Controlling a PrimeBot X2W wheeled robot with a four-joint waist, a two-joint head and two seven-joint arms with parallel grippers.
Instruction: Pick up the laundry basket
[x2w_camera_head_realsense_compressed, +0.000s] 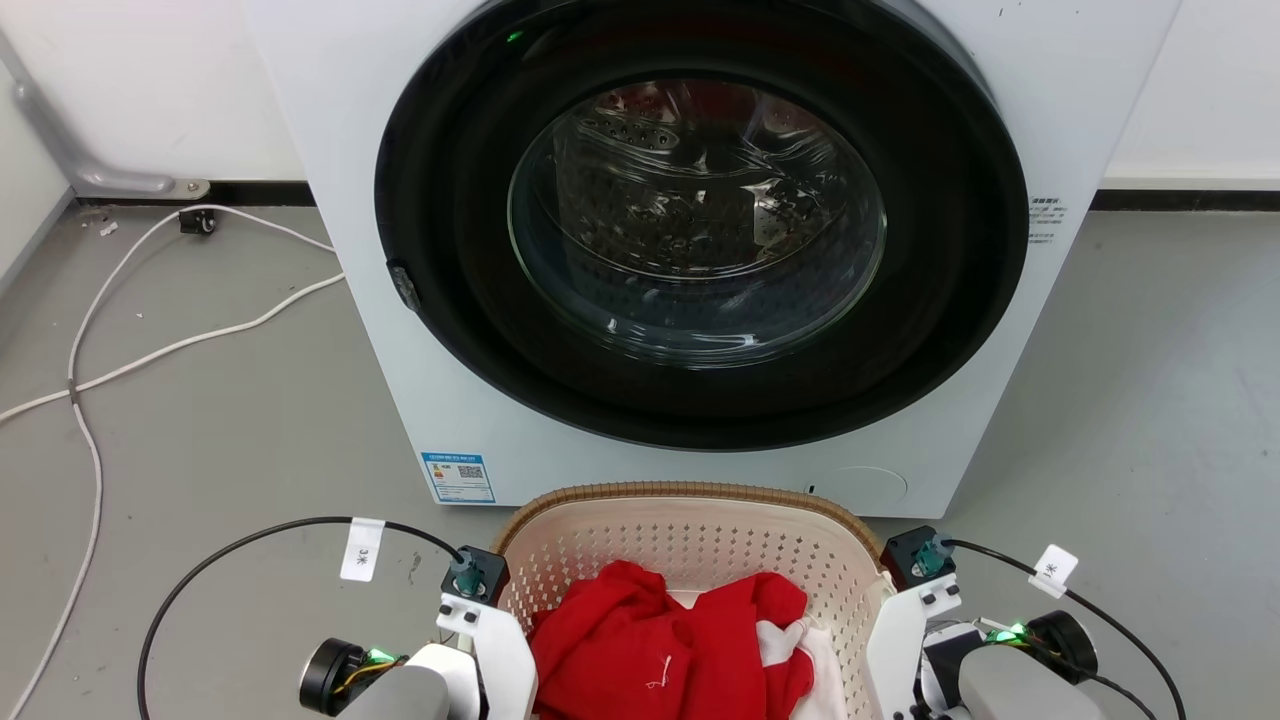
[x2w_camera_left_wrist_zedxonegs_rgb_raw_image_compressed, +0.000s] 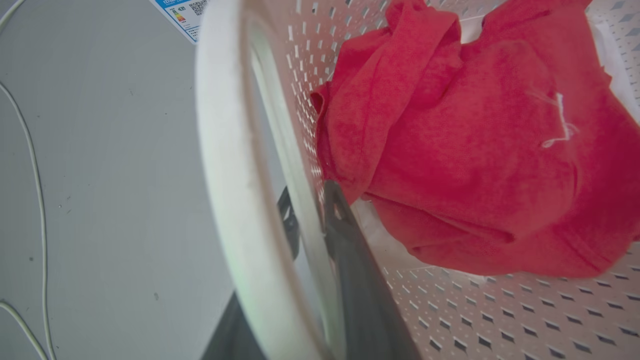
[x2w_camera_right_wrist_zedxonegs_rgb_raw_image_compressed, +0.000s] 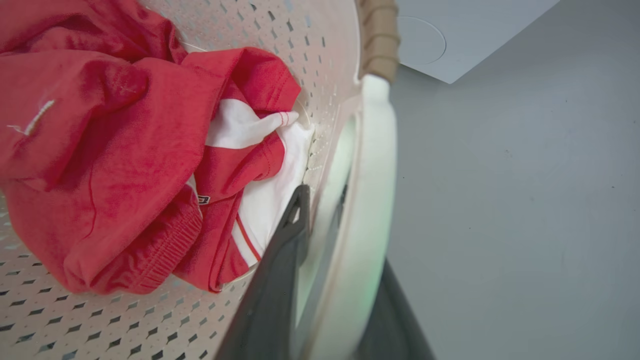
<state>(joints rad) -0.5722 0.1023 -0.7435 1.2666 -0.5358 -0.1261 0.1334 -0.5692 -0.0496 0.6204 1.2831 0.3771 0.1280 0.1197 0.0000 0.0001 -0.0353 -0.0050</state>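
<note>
I'm watching my left gripper (x2w_camera_left_wrist_zedxonegs_rgb_raw_image_compressed: 310, 200) clamping the left white handle (x2w_camera_left_wrist_zedxonegs_rgb_raw_image_compressed: 225, 150) of the laundry basket (x2w_camera_head_realsense_compressed: 690, 545), one finger reaching inside the wall. The basket is sitting between my arms, just before the washer (x2w_camera_head_realsense_compressed: 450, 420), holding red clothing (x2w_camera_head_realsense_compressed: 640, 650). My right gripper (x2w_camera_right_wrist_zedxonegs_rgb_raw_image_compressed: 324, 195) is clamping the right handle (x2w_camera_right_wrist_zedxonegs_rgb_raw_image_compressed: 372, 165) likewise.

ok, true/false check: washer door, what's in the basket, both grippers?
1. The washer door is open. False: it is shut.
2. The basket holds red and white clothes. True.
3. The left gripper straddles a white handle. True.
4. The right gripper hangs clear of the basket. False: one finger is inside the basket, the other outside its handle.
</note>
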